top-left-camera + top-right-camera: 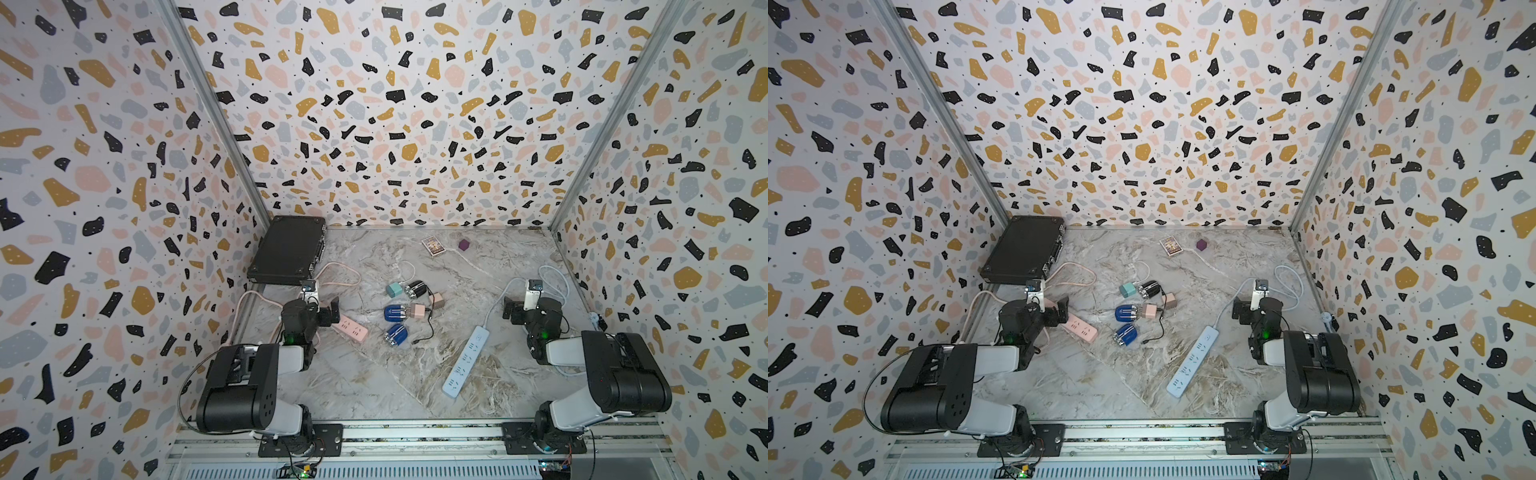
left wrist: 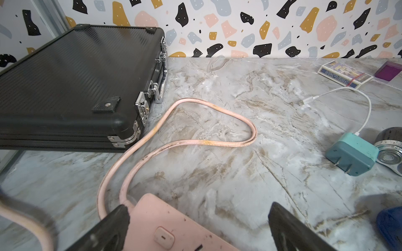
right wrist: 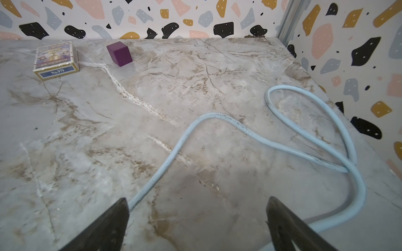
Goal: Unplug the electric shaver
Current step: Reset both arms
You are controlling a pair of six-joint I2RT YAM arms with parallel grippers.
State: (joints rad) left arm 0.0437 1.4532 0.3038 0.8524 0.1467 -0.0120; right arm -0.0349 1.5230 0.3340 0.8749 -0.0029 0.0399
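Note:
Three electric shavers lie mid-table in both top views: a black one and two blue ones. A teal adapter touches the black shaver. A pink adapter sits against the upper blue shaver; whether they are joined I cannot tell. A thin black cable ends loose near the lower blue shaver. My left gripper hangs open over the end of the pink power strip. My right gripper is open above bare table, far right of the shavers.
A black case lies flat at the back left. A card box and a purple cube sit near the back wall. A light blue power strip lies at the front right, its cord looping by the right wall.

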